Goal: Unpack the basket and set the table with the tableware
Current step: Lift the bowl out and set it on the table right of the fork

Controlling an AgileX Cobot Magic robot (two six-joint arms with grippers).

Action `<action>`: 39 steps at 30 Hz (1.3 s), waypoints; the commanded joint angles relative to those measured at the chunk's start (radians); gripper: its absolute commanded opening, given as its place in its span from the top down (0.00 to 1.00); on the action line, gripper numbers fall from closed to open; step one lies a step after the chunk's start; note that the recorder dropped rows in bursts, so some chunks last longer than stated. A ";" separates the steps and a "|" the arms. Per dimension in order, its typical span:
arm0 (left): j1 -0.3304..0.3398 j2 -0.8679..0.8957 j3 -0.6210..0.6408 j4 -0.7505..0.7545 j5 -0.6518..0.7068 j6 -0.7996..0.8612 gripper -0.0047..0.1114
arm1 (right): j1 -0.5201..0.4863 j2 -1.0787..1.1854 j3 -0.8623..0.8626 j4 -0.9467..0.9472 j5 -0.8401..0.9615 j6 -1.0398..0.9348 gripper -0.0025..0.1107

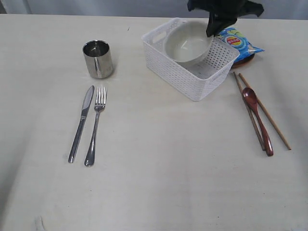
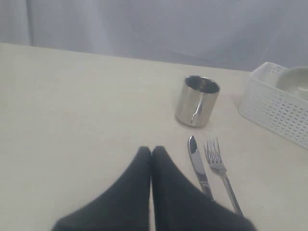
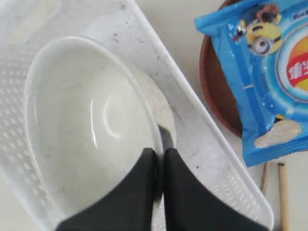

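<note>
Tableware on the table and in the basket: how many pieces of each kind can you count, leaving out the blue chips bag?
knife: 1
fork: 1
cup: 1
bowl: 1
spoon: 1
chopsticks: 2
plate: 1
Total: 8

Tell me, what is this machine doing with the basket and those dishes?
It is setting the table. The right gripper is pinched on the rim of a pale bowl, which sits tilted in the white basket. The left gripper is shut and empty. A cup, knife and fork lie on one side, a spoon and chopsticks on the other. A chips bag rests on a brown plate.
</note>
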 commanded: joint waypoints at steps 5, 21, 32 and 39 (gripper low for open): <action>0.001 -0.004 0.003 -0.004 -0.011 0.001 0.96 | -0.005 -0.112 -0.055 0.060 0.035 -0.042 0.98; 0.001 -0.004 0.003 -0.004 -0.011 0.001 0.96 | 0.194 -0.377 0.692 0.411 -0.087 -0.364 0.98; 0.001 -0.004 0.003 -0.004 -0.011 0.001 0.96 | 0.190 -0.373 0.760 0.411 -0.241 -0.401 0.98; 0.001 -0.004 0.003 -0.004 -0.011 0.001 0.96 | 0.190 -0.310 0.760 0.371 -0.287 -0.400 0.98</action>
